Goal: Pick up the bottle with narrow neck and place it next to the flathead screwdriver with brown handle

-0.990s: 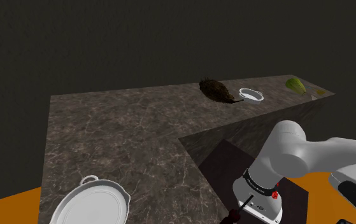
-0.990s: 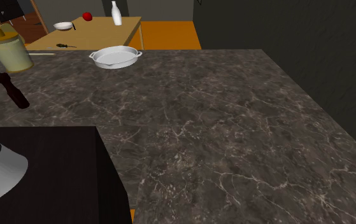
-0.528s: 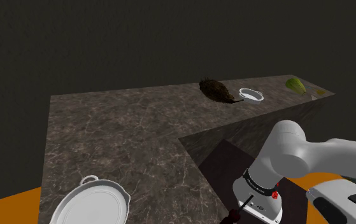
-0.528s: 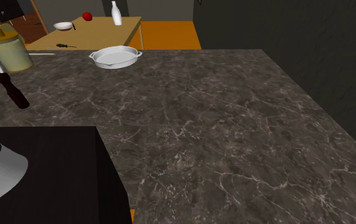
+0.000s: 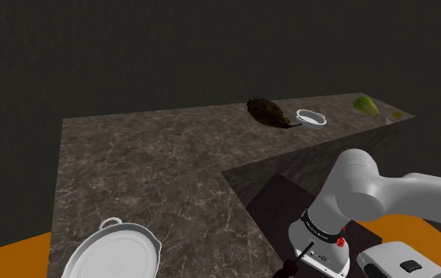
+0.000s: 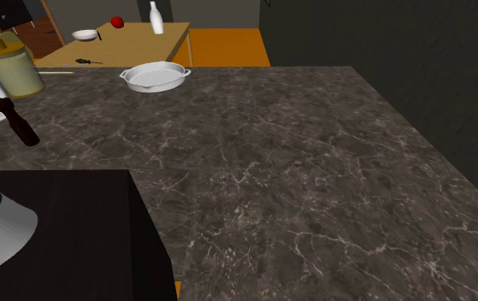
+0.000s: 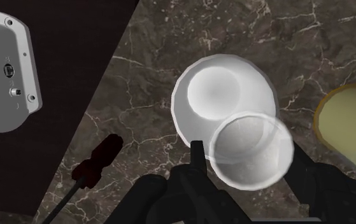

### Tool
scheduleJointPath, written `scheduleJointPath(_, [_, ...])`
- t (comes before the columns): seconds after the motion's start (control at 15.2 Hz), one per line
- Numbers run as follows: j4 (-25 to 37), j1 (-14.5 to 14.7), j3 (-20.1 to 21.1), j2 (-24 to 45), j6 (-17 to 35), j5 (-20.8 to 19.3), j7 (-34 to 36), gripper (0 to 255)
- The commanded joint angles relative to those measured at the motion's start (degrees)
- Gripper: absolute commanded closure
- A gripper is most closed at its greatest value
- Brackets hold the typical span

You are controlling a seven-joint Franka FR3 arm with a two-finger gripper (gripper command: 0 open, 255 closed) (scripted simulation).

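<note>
Firm clasp by the all-black two-finger gripper [image 7: 249,156] on the near round end of a plain white bottle [image 7: 224,95], one black finger against each side. Wider far end pointing away from the hand, over the dark veined marble counter [image 7: 284,25] [image 5: 155,166] [image 6: 314,171]. Placed between a flathead screwdriver with a dark reddish-brown handle [image 7: 93,165] [image 6: 16,124] [image 5: 289,268] and a squat yellow-and-cream jug [image 7: 345,124] [image 6: 10,68], and apart from both. No telling whether resting on the counter or hanging clear of it.

Screwdriver flat on the counter, handle just beside the edge shared with the black box stand [image 7: 74,38] [image 6: 66,231] [image 5: 282,201]. Jug upright toward the opposite side of the counter.

White Franka arm [image 5: 368,189] bent low over the stand at the shoulder view's lower right.

White oval baking dish with two small handles [image 5: 112,253] [image 6: 154,77] at the counter's edge toward a light wooden table [image 6: 143,47], well apart from the screwdriver. On that table, a slim white narrow-necked bottle [image 6: 156,17], a small red round thing [image 6: 117,21] and a shallow white bowl [image 6: 85,35].

At the counter's far end in the shoulder view, a dark brown lump [image 5: 270,110], a small white dish [image 5: 312,118] and something green and leafy [image 5: 366,104].
</note>
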Motion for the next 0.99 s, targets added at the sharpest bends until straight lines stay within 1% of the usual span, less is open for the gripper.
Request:
scheduleJointPath(0.0, [-1.17, 0.34, 1.02, -0.55, 0.85, 0.96, -0.21, 255])
scheduleJointPath(0.07, [-1.98, 0.57, 1.85, -0.93, 1.47, 1.72, -0.35, 255])
scheduleJointPath(0.59, [-1.98, 0.56, 1.85, -0.93, 1.47, 1.72, -0.35, 255])
scheduleJointPath(0.66, [-1.98, 0.57, 1.85, -0.93, 1.47, 1.72, -0.35, 0])
scheduleJointPath(0.92, [-1.98, 0.56, 1.85, -0.93, 1.47, 1.72, -0.35, 0])
